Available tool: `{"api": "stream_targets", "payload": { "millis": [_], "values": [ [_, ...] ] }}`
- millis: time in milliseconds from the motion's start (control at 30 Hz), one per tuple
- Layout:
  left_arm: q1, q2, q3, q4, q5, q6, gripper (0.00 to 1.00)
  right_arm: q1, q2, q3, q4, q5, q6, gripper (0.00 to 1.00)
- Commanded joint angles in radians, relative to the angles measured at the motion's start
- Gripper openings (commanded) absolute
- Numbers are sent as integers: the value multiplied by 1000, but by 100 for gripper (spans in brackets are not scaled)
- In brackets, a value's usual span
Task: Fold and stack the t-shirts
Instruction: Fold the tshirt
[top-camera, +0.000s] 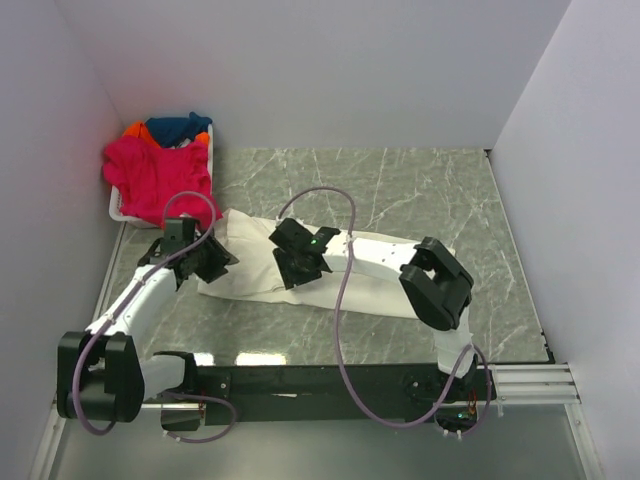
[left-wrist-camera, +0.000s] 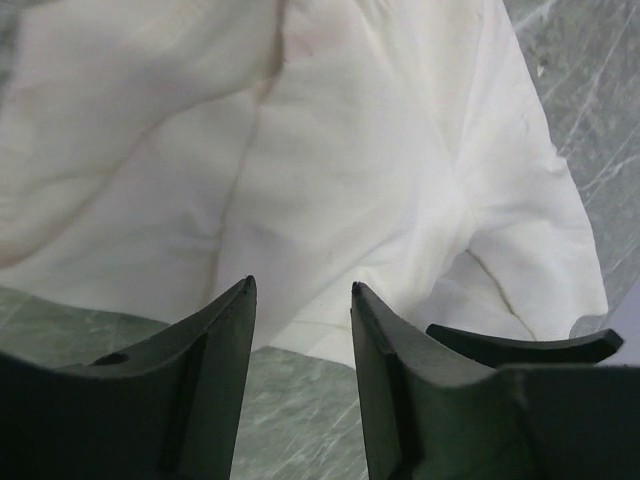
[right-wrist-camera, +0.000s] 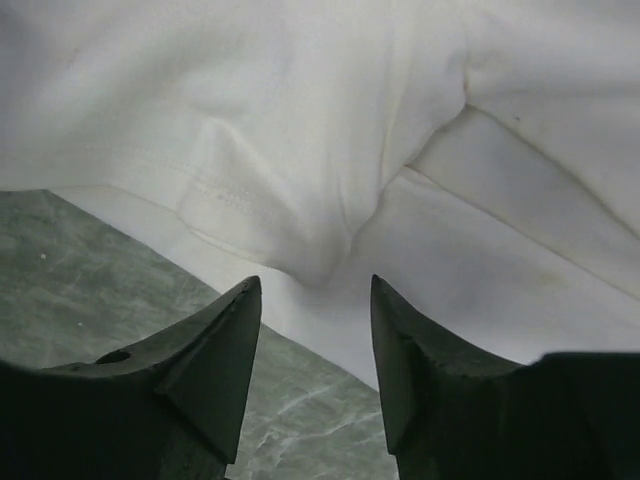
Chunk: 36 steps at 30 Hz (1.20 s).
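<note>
Lying across the middle of a green marbled surface (top-camera: 420, 190), a large cream off-white cloth t-shirt (top-camera: 375, 280) stretches left to right in a long, rumpled band. The left fingers (top-camera: 208, 262) hang over its left end, and the right fingers (top-camera: 300, 262) hang over its near edge, around the middle. Both pairs are spread apart and grasp nothing.

In the left wrist view, the shirt's edge lies just behind the fingertips, with the cloth beneath them. In the right wrist view, the tips point at a raised fold beside a stitched hem; whether they touch the cloth cannot be told.

Bare surface shows beyond the shirt on the far side and to the right, up to plain white walls. A white plastic basket (top-camera: 118, 212) sits in the far left corner, near the shirt's left end. It holds a bright magenta pink t-shirt (top-camera: 155, 180) spilling over its near rim, a dark blue t-shirt (top-camera: 175, 127) and an orange t-shirt (top-camera: 133, 130).

The cream cloth is creased, with visible seams and faint brownish marks.
</note>
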<state>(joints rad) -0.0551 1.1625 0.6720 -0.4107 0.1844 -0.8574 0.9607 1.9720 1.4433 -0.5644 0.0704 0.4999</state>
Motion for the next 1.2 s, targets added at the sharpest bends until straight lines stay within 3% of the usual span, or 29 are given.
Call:
{"api": "stream_targets", "payload": {
  "millis": [0, 167, 433, 667, 933, 1167],
  "values": [
    [-78, 44, 58, 76, -26, -54, 49, -2, -127, -14, -12, 48, -3, 56],
    [-178, 161, 112, 119, -54, -97, 50, -83, -219, -121, 26, 43, 17, 58],
    [-184, 304, 150, 174, -48, -98, 50, -310, -285, -300, 136, 0, -15, 58],
    [-195, 449, 188, 184, -91, -49, 50, -470, -245, -363, 193, -15, -52, 58],
    [-221, 601, 326, 141, -126, 49, 50, -501, -229, -451, 198, -55, -41, 57],
    [-247, 790, 556, 70, -151, 133, 50, -499, -245, -524, 161, -95, 14, 56]
  ]
}}
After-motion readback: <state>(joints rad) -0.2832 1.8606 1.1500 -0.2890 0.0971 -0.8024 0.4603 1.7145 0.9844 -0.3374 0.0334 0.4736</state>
